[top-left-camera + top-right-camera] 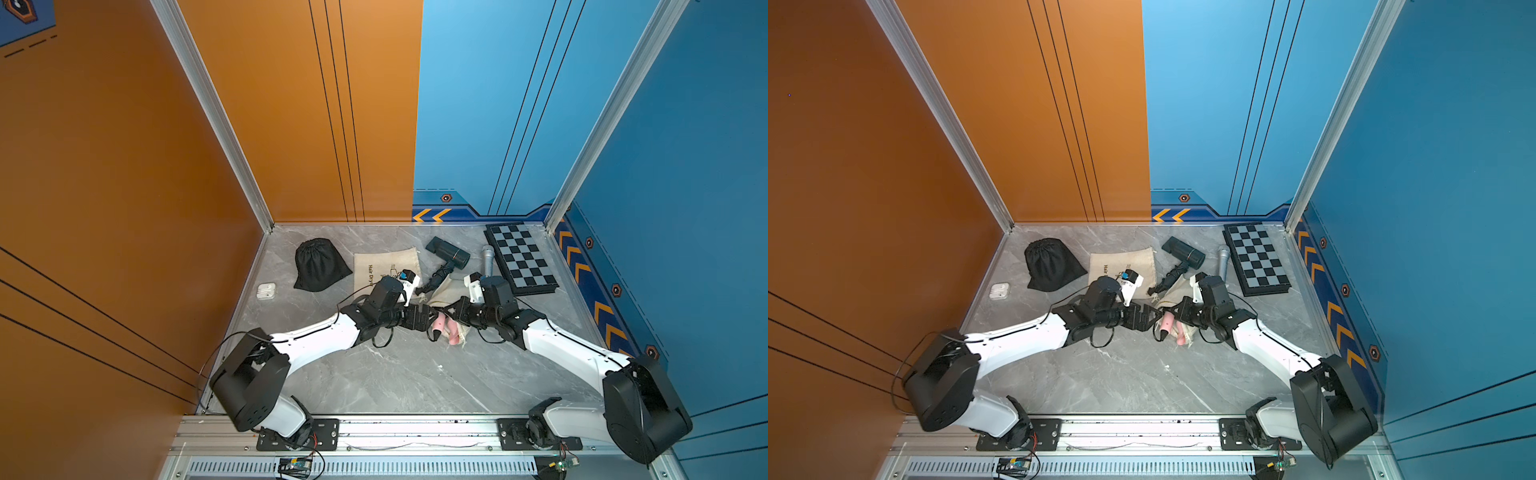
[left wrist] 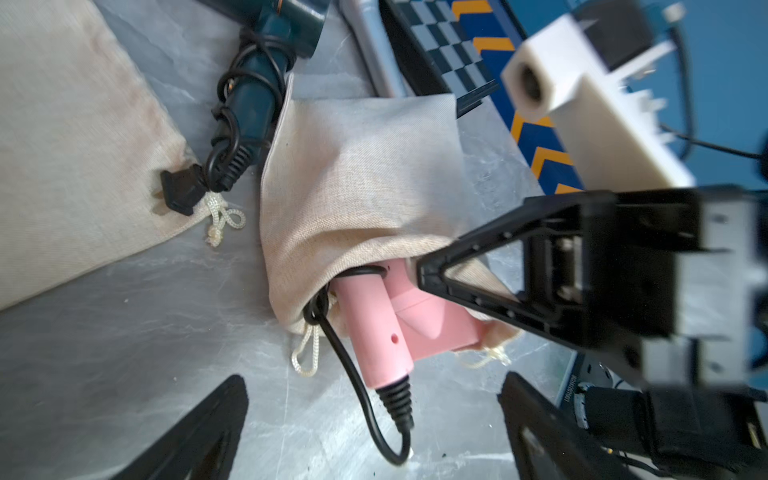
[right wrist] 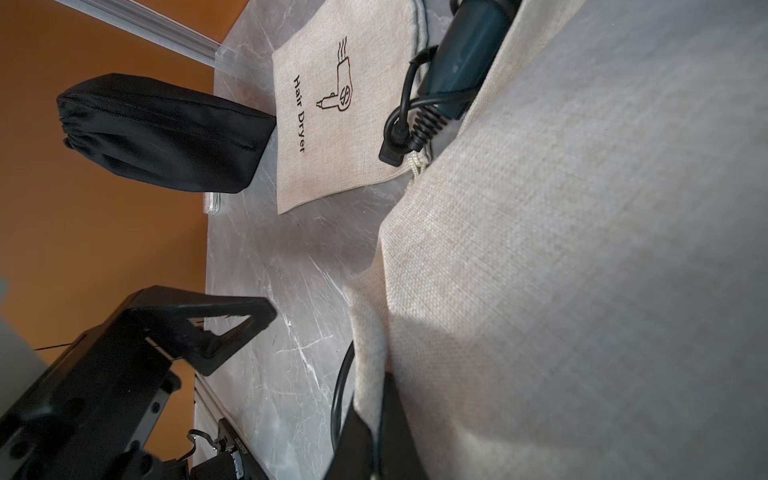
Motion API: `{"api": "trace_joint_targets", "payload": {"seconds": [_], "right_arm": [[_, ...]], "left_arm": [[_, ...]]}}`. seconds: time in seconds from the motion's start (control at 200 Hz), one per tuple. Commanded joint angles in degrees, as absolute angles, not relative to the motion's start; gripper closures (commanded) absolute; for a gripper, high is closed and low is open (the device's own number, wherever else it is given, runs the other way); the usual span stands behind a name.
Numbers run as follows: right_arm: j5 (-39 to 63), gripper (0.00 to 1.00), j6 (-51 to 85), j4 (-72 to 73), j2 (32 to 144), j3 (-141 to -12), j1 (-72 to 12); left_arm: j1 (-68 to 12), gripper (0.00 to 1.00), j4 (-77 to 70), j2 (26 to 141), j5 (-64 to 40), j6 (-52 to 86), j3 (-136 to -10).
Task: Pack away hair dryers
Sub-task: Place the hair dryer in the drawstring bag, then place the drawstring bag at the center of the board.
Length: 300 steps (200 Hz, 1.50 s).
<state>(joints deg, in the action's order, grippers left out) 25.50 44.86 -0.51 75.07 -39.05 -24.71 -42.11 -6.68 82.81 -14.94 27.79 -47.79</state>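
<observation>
Halfway inside beige bag: pink hair dryer, cord trailing; left tool apart, right tool pinching bag.

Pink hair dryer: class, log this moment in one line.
pink hair dryer: half in beige bag | left gripper: open | right gripper: shut on beige bag

Flat bag carries dark print "Hair Dryer" beside a line drawing of a dryer. In both top views the bag shows it only partly, cut to "Hair Dry" or less. Small label on black hardware: unreadable.
</observation>
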Motion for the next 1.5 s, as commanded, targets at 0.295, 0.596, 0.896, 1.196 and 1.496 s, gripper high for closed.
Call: {"api": "trace_joint_targets", "payload": {"seconds": [0.295, 0.596, 0.896, 1.196, 1.496], "right_arm": [[34.72, 1.0, 49.16, 4.52, 75.75, -41.02, -20.86], [38.31, 1.0, 53.18, 8.62, 76.19, -41.4, -19.07], [39.29, 1.0, 54.66, 9.05, 75.81, -41.68, -18.64], [39.45, 1.0, 55.71, 9.93, 75.81, -41.82, -18.63], [39.57, 1.0, 56.1, 10.05, 75.54, -41.96, -18.55]], "left_arm": [[-39.91, 0.29, -10.83, 80.6, -12.5, 22.97, -37.39], [-41.39, 0.31, -19.16, 89.54, -12.86, 23.21, -36.59], [-41.39, 0.3, -22.95, 96.29, -13.25, 20.45, -42.68], [-41.1, 0.39, -22.94, 101.79, -15.27, 18.72, -47.88], [-40.8, 1.0, -22.98, 104.25, -15.1, 19.23, -52.01]]}}
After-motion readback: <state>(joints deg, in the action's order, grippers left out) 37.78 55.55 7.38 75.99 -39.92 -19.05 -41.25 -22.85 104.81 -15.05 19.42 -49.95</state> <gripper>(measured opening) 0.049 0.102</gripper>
